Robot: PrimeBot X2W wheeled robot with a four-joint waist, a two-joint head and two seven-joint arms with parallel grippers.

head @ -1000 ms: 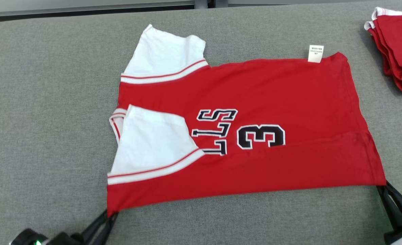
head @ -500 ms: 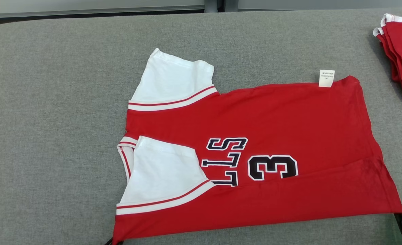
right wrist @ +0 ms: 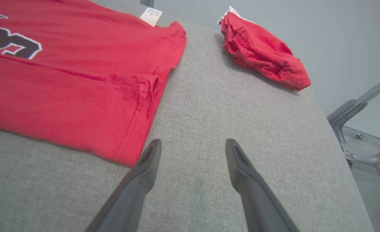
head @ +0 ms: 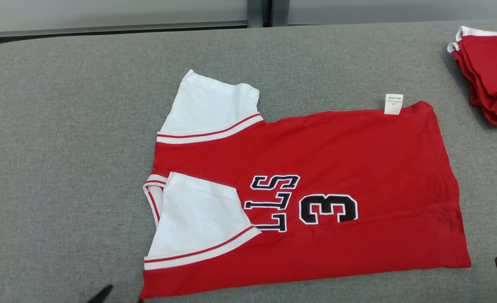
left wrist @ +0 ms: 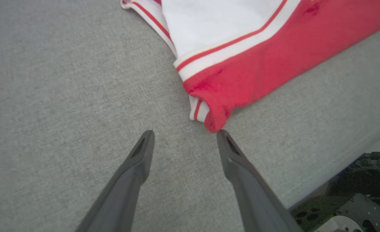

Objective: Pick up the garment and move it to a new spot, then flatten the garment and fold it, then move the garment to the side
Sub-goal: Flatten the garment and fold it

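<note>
Garment (head: 316, 168) lies flat on the grey table (head: 63, 126), its near edge folded over with one sleeve tucked in. The far sleeve sticks out, so more folding and the move aside remain. Left gripper (left wrist: 183, 133) and right gripper (right wrist: 191, 141) gape empty just beside its near corners. A red pile (head: 490, 84) sits beyond its hem.

Bare table (right wrist: 209, 106) is seen ahead of the right gripper (right wrist: 193, 141). Farther ahead, passage seems blocked by folded clothes (right wrist: 264, 54).
</note>
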